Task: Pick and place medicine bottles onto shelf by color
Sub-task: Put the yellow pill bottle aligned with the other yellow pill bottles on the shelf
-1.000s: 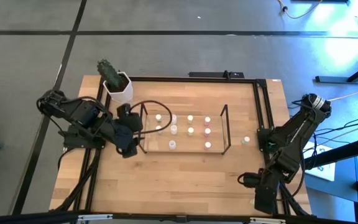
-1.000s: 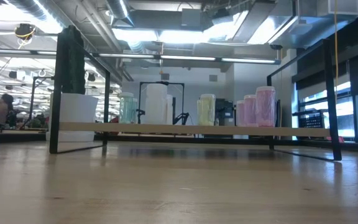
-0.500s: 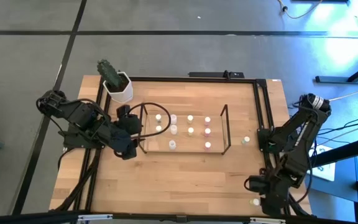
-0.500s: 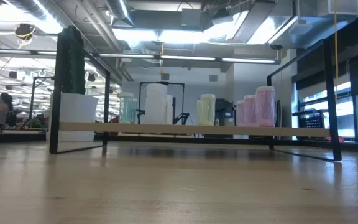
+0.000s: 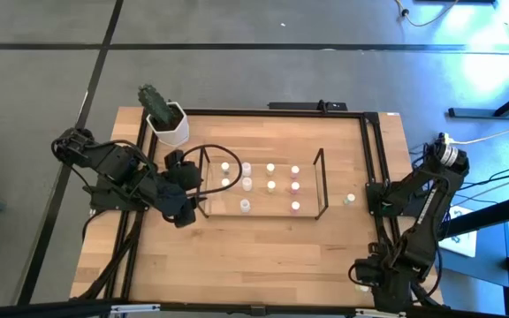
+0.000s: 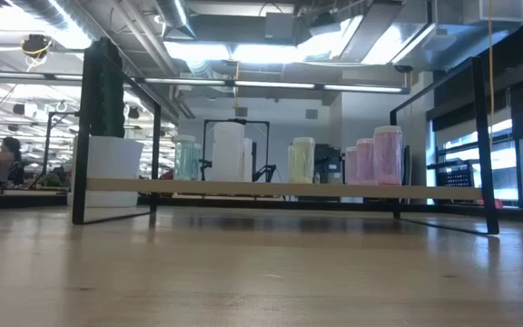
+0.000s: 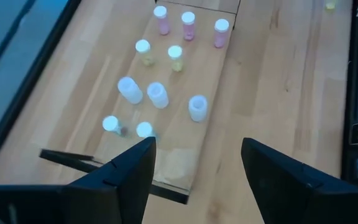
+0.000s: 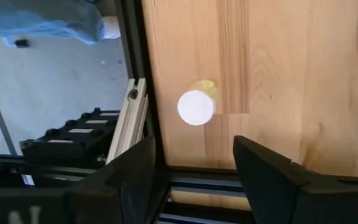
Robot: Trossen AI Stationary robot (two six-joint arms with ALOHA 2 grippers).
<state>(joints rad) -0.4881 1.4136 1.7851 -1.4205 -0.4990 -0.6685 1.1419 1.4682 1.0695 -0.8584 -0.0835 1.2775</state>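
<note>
While our right end effector hovers with fingers apart above a yellowish bottle near the table corner, our left end effector, also spread and empty, faces the shelf of bottles just ahead.

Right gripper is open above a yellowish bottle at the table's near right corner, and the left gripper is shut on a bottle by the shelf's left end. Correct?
Not quite. The left gripper is open and holds nothing; the left wrist view shows bare gap between its fingers, with the shelf ahead. The rest stands: the right gripper is open above the yellowish bottle.
</note>
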